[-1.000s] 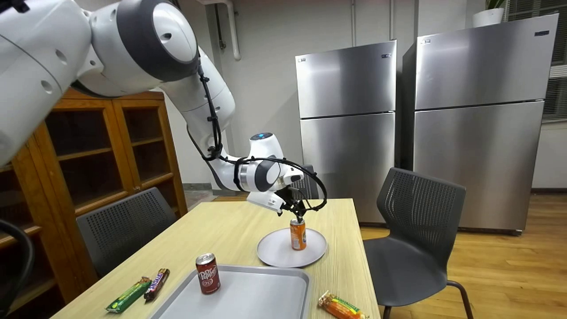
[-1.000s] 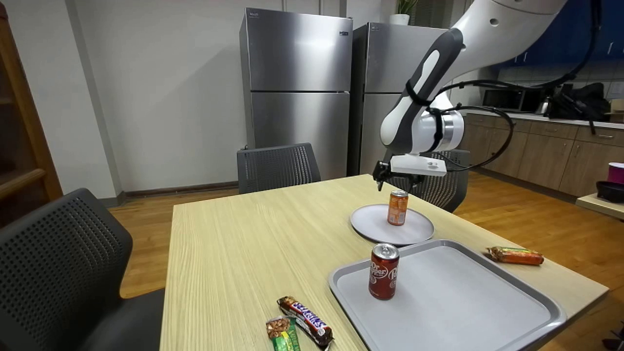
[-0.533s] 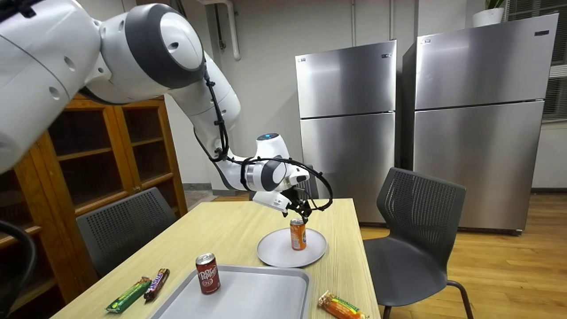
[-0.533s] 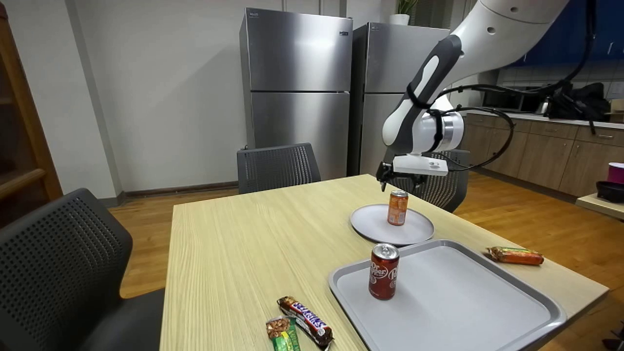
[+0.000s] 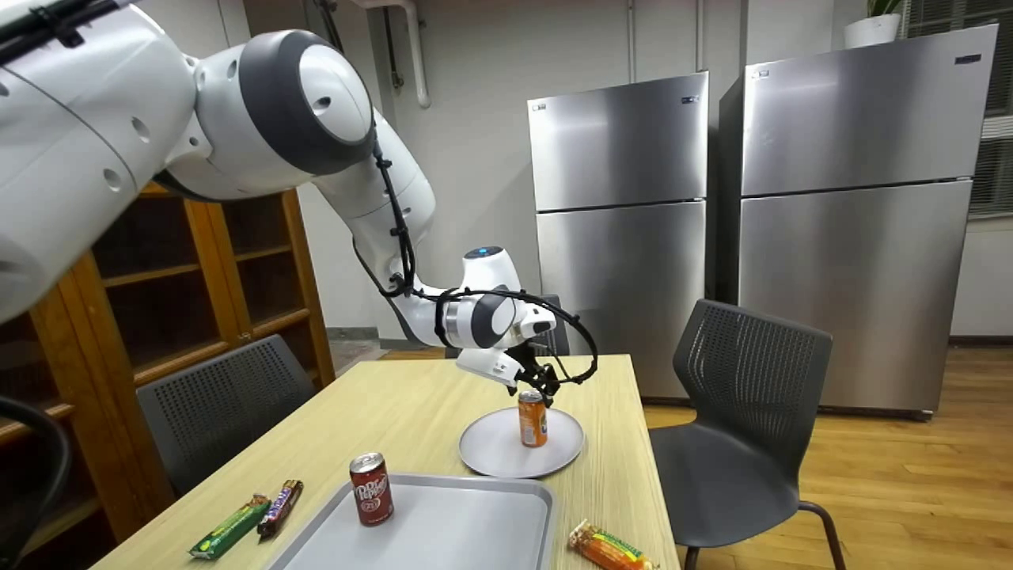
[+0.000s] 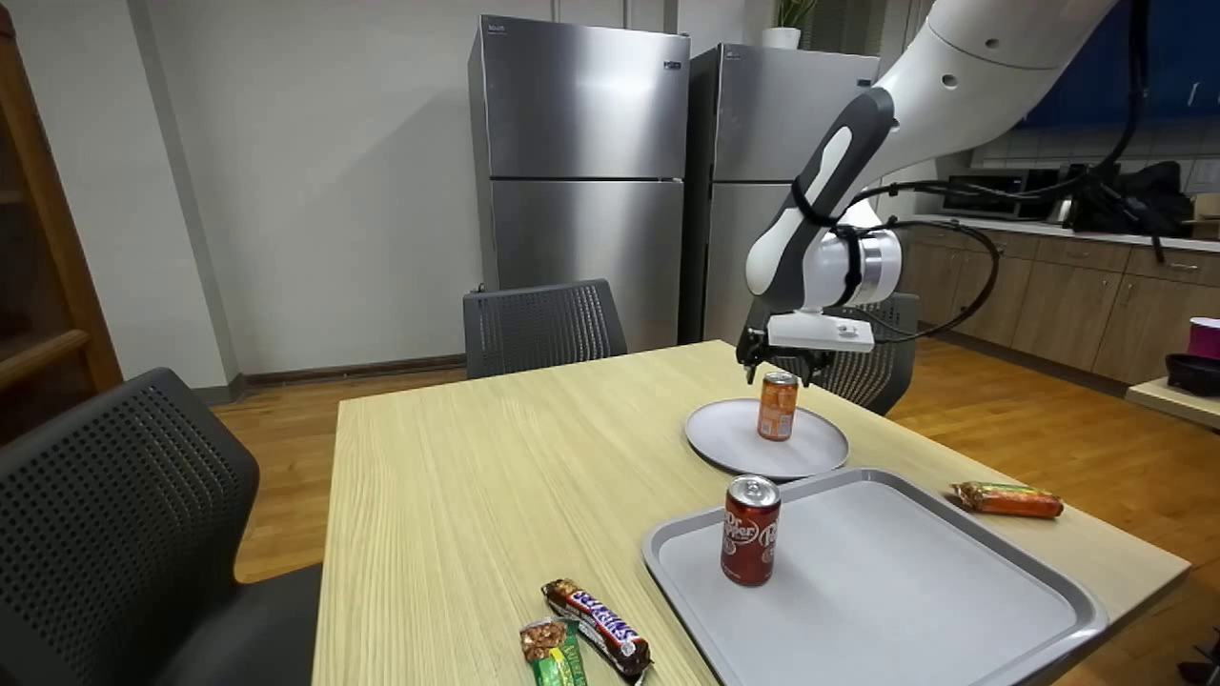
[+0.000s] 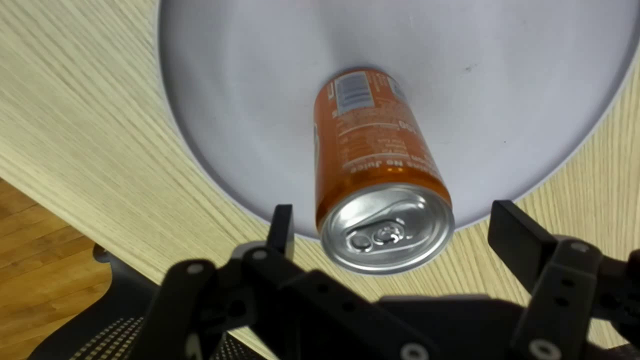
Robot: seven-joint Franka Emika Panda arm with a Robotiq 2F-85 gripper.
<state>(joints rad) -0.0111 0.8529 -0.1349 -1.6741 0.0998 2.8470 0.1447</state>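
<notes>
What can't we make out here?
Orange can: fine print too small, both exterior views.
Tray: near part cut off by bottom edge, both exterior views.
Plate: cut off by top edge, wrist view.
Green bar: end cut off by bottom edge, in an exterior view.

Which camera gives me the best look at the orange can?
The wrist view: the orange can is largest there, with its lid facing the camera. Both exterior views show it smaller, upright on the round plate.
</notes>
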